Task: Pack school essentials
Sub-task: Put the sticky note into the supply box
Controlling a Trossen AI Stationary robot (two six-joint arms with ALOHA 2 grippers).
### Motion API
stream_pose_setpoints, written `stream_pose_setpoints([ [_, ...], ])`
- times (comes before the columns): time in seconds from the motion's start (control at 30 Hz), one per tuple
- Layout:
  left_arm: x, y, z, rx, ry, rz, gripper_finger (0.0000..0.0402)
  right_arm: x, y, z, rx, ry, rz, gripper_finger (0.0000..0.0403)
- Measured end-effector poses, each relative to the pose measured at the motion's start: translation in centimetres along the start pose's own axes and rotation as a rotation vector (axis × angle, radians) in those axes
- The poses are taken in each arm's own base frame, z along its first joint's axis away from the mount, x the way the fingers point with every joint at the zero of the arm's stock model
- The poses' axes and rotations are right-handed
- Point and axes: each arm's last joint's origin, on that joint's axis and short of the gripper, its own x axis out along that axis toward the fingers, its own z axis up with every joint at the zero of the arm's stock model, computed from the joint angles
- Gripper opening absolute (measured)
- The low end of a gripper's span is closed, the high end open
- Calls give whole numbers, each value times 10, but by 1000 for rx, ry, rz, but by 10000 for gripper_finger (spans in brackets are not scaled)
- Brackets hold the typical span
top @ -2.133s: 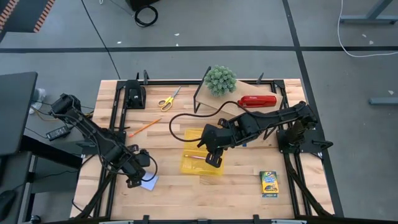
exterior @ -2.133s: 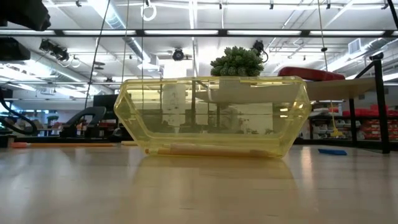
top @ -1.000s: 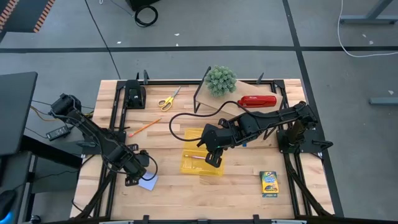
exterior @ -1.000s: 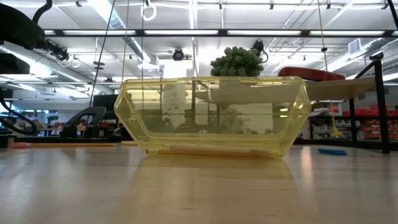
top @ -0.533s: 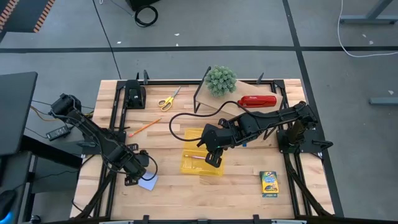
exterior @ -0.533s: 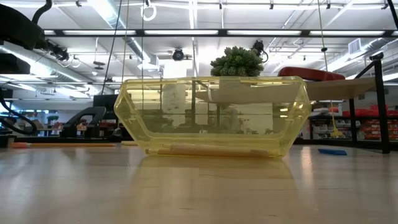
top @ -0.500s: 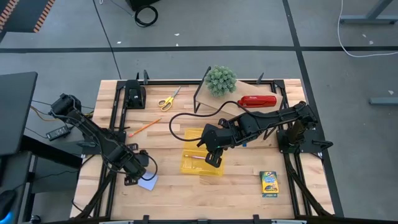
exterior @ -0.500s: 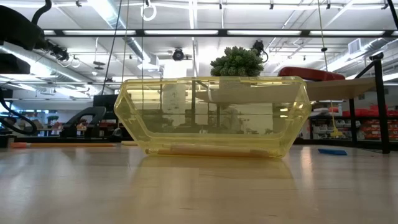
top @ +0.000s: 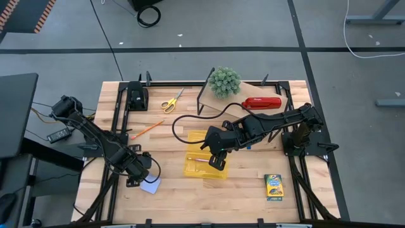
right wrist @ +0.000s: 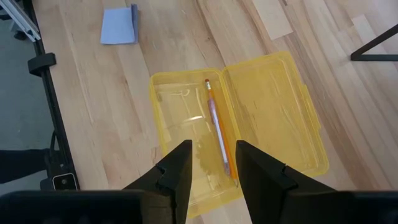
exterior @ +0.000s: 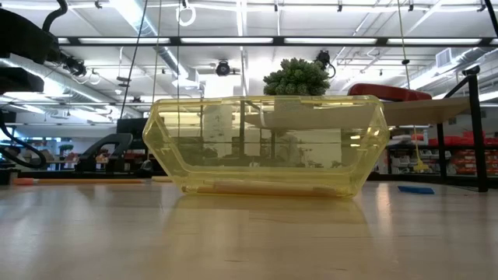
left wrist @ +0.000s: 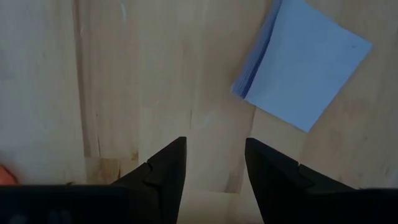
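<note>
your left gripper [left wrist: 214, 163] hovers with fingers apart and empty, just beside the pale blue square notepad [left wrist: 303, 71], a thin stack lying flat on the wooden table [left wrist: 124, 81].

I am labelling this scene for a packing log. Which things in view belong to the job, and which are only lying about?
For the job: yellow case with a pencil inside, blue notepad, yellow-handled scissors, orange pencil, crayon box.

Just lying about: red stapler, potted plant, black cable.
</note>
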Motion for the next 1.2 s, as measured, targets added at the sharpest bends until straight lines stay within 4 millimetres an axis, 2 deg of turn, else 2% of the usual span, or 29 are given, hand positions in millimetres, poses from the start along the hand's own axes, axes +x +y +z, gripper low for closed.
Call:
stream_pose_setpoints([
  [0.23,0,-1,0,34,2,-14,177,0,0,0,0,0,0,130],
  [0.43,3,-9,8,102,-60,-68,182,0,0,0,0,1,-1,130],
  [0.67,18,-18,17,227,-75,-72,196,0,2,-2,-1,2,3,130],
  [0.93,34,-22,20,243,-24,-32,215,-2,11,-8,-22,5,16,130],
  [1.2,46,-27,24,268,-22,-31,200,-3,14,-11,-27,-18,-6,130],
])
